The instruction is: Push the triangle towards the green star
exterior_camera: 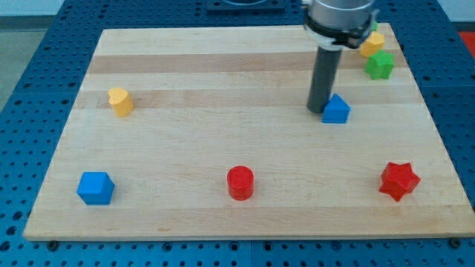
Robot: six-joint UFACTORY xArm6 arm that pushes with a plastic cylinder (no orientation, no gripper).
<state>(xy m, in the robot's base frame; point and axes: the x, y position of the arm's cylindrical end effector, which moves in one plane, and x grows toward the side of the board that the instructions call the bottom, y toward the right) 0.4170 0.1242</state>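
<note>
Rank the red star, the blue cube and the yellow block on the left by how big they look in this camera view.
1. red star and blue cube: look alike, so I cannot rank them.
2. yellow heart-like block: smallest, though it lies farther from the camera, so true size is unsure.

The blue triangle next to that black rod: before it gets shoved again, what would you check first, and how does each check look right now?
1. My tip beside the blue triangle: ok, on its left, the view's left.
2. Actual contact: cannot tell.
3. Green star in sight: ok, up and right of the triangle.
4. Path between them free of blocks: ok.
5. Push line: not ok, my tip is level with the triangle, not below-left.
6. Yellow block just above the star, may get bumped: cannot tell.
</note>
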